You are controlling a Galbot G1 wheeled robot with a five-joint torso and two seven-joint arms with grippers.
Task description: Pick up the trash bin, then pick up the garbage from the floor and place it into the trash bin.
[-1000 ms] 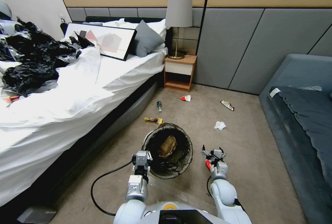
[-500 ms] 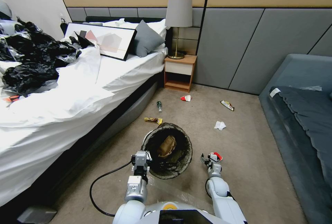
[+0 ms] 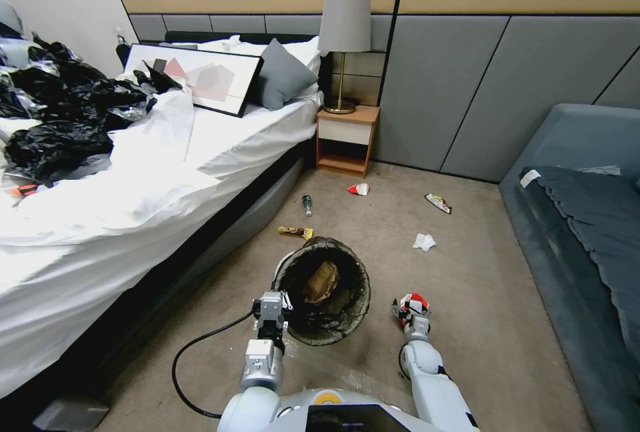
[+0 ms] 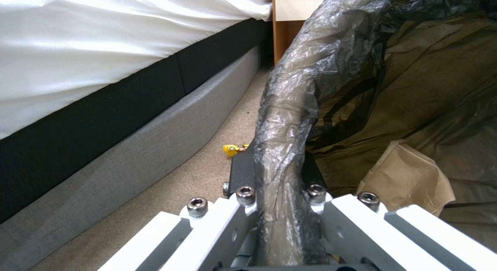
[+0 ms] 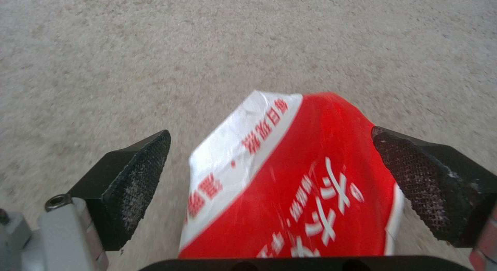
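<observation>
The trash bin (image 3: 323,299), white with a dark liner over its rim, stands on the carpet just ahead of me. My left gripper (image 3: 270,307) is shut on its left rim; in the left wrist view the fingers (image 4: 240,172) pinch the liner-wrapped rim (image 4: 290,108). A tan paper piece (image 3: 322,282) lies inside. Right of the bin, my right gripper (image 3: 411,309) is open around a red-and-white wrapper (image 5: 295,178) on the carpet. More garbage lies farther off: a small bottle (image 3: 307,204), a yellow wrapper (image 3: 295,232), a red-and-white wrapper (image 3: 359,189), another wrapper (image 3: 438,203) and a white tissue (image 3: 423,241).
The bed (image 3: 133,192) runs along the left, with black plastic bags (image 3: 60,112) on it. A nightstand (image 3: 347,139) with a lamp stands at the back wall. A blue sofa (image 3: 580,232) lines the right. A black cable (image 3: 193,359) loops on the carpet by my left arm.
My right gripper has turned and come down to the red-and-white wrapper on the carpet. The left gripper and the bin have stayed put.
</observation>
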